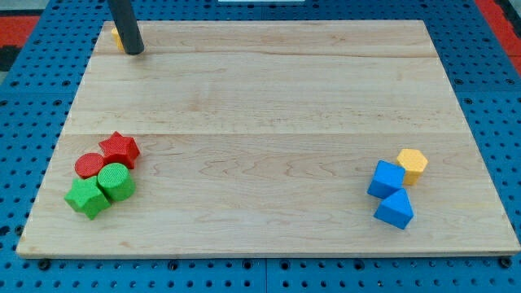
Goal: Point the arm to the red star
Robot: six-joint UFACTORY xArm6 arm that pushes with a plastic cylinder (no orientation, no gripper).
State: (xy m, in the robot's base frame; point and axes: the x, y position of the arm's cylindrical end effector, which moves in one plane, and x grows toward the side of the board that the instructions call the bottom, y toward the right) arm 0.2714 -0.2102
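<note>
Wooden table (269,89) fills most of the view over blue pegboard (24,122), and my tip (134,51) sits at the view's top left corner, touching or just beside a small yellow block (118,37) half hidden behind the rod; no tool on this rig, just the bare rod, so nothing held. Red star (120,149) lies at the view's lower left, well apart from my tip, clustered tight with a red cylinder (89,164), green cylinder (116,181) and green star (87,198). Lower right: blue cube (386,179), blue triangular block (395,209), yellow hexagonal block (413,164), bunched together.
</note>
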